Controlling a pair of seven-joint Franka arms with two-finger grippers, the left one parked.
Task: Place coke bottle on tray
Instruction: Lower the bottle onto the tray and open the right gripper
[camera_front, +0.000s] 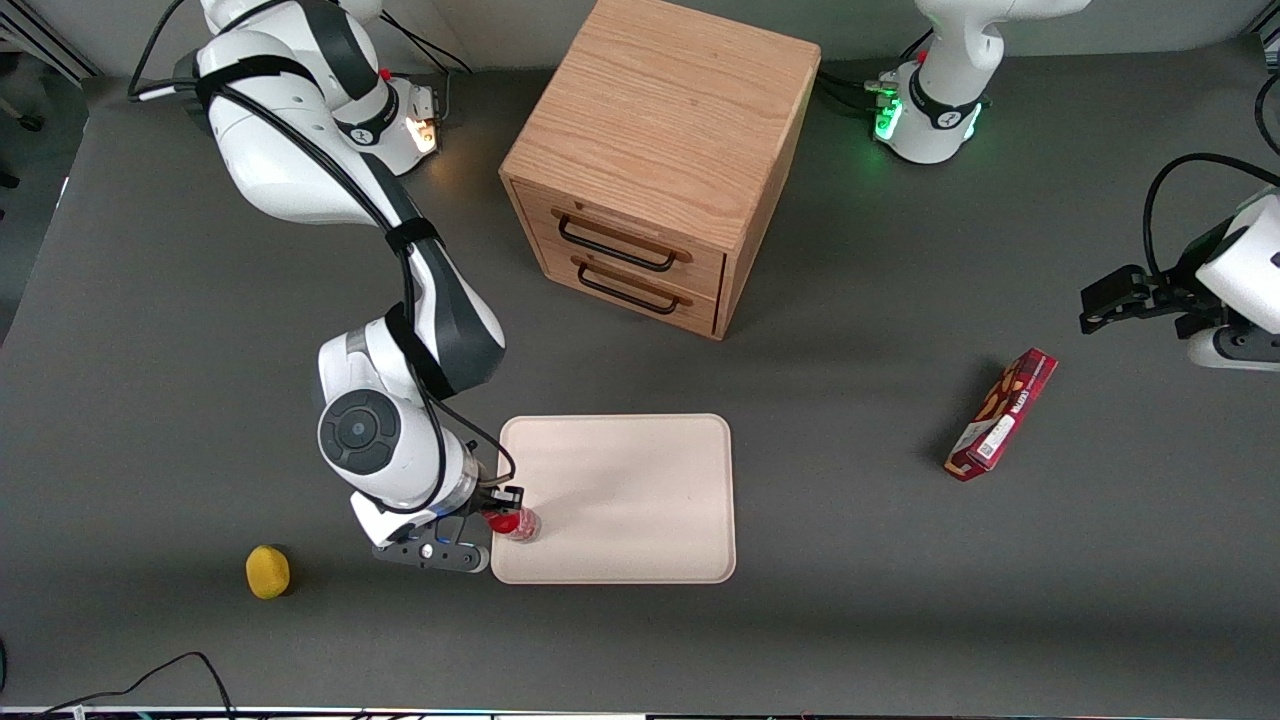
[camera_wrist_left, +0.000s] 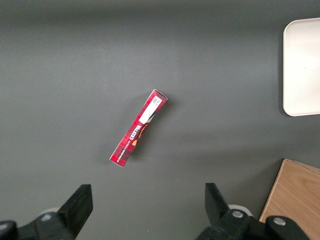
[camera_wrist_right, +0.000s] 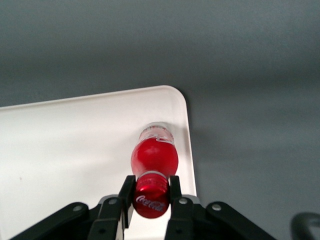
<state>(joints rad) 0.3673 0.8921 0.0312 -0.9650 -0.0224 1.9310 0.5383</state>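
Observation:
The coke bottle (camera_front: 517, 523) is small and red with a red cap and a clear base. It stands upright over the tray's (camera_front: 640, 480) corner nearest the front camera at the working arm's end. My right gripper (camera_front: 503, 517) is shut on the bottle's cap. In the right wrist view the fingers (camera_wrist_right: 126, 195) press both sides of the cap of the bottle (camera_wrist_right: 154, 156), whose clear base sits close to the tray's rim (camera_wrist_right: 186, 130). I cannot tell whether the base touches the tray.
A wooden two-drawer cabinet (camera_front: 660, 160) stands farther from the front camera than the tray. A red snack box (camera_front: 1002, 414) lies toward the parked arm's end, also in the left wrist view (camera_wrist_left: 139, 128). A yellow fruit (camera_front: 268, 571) lies beside the gripper.

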